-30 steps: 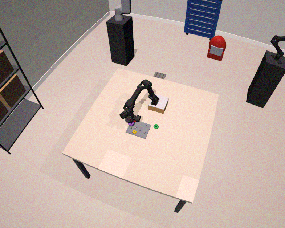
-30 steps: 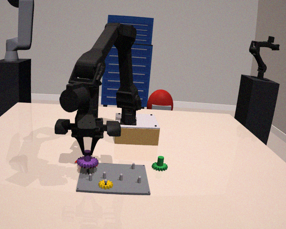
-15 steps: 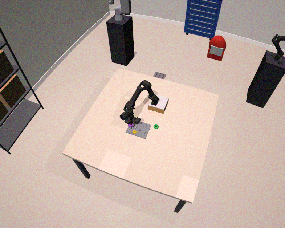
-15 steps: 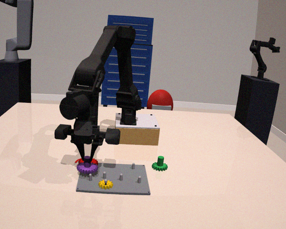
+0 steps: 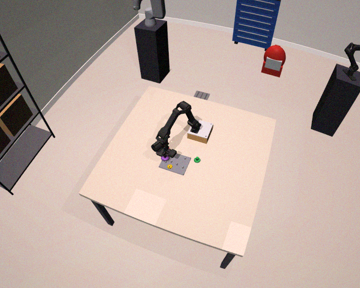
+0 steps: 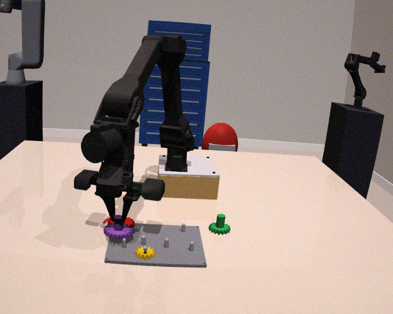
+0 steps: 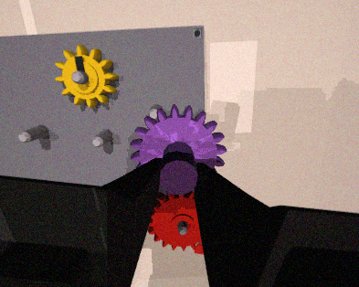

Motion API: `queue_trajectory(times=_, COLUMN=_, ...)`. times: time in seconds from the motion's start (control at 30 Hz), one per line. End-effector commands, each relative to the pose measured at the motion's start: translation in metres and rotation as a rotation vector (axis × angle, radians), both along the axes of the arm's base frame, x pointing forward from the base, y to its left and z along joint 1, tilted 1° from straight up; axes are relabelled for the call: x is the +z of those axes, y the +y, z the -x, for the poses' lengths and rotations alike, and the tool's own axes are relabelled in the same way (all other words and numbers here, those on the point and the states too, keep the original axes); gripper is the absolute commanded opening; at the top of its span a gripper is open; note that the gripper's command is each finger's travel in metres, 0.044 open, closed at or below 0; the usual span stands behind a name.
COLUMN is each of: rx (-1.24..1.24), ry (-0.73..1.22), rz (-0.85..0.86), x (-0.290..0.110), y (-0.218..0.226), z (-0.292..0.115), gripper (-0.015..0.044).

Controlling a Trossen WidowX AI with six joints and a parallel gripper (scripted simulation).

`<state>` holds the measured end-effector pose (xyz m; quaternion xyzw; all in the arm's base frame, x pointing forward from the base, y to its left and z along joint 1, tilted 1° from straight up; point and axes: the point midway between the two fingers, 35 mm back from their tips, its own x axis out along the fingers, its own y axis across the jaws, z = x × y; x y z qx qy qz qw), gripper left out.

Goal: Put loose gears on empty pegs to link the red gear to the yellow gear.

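My gripper (image 5: 164, 155) (image 6: 118, 221) (image 7: 178, 171) is shut on the stem of the purple gear (image 5: 164, 158) (image 6: 118, 233) (image 7: 171, 130), upright over the board's back left corner. The purple gear is right beside the red gear (image 6: 130, 223) (image 7: 171, 230). It hides what is under it; it is held in my gripper, not down flat, but I cannot tell whether it is on a peg. The yellow gear (image 5: 169, 166) (image 6: 140, 253) (image 7: 90, 87) with a black stripe sits on the front of the grey board (image 5: 181, 172) (image 6: 176, 258) (image 7: 15, 91). The green gear (image 5: 197, 160) (image 6: 219, 228) stands upright on the table, right of the board.
Several pegs stand bare, including one (image 6: 123, 243) (image 7: 153, 112) just in front of the purple gear, one (image 6: 143, 240) (image 7: 98, 142) behind the yellow gear and one (image 6: 182, 227) at the back right. The arm's base block (image 5: 197, 137) (image 6: 189, 187) is behind the board.
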<state>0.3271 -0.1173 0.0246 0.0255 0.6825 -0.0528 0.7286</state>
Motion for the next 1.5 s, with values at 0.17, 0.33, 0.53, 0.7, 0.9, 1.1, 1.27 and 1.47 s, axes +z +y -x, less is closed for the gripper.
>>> queue_trajectory(times=0.17, rx=0.136, ry=0.038, rz=-0.003, x=0.002, y=0.003, z=0.007, gripper=0.0000)
queue_trajectory(times=0.33, rx=0.245, ry=0.042, rz=0.002, x=0.003, y=0.002, z=0.007, gripper=0.0000)
queue_trajectory(times=0.53, rx=0.272, ry=0.043, rz=0.004, x=-0.003, y=0.002, z=0.006, gripper=0.0000)
queue_trajectory(times=0.7, rx=0.242, ry=0.042, rz=0.002, x=-0.009, y=0.002, z=0.006, gripper=0.0000)
queue_trajectory(times=0.9, rx=0.159, ry=0.039, rz=-0.002, x=-0.009, y=0.003, z=0.006, gripper=0.0000)
queue_trajectory(times=1.1, rx=0.029, ry=0.034, rz=-0.008, x=-0.010, y=0.002, z=0.007, gripper=0.0000)
queue_trajectory(times=1.27, rx=-0.034, ry=0.032, rz=-0.010, x=-0.010, y=0.001, z=0.006, gripper=0.0000)
queue_trajectory(times=1.47, rx=-0.010, ry=0.033, rz=-0.009, x=-0.011, y=0.002, z=0.005, gripper=0.0000)
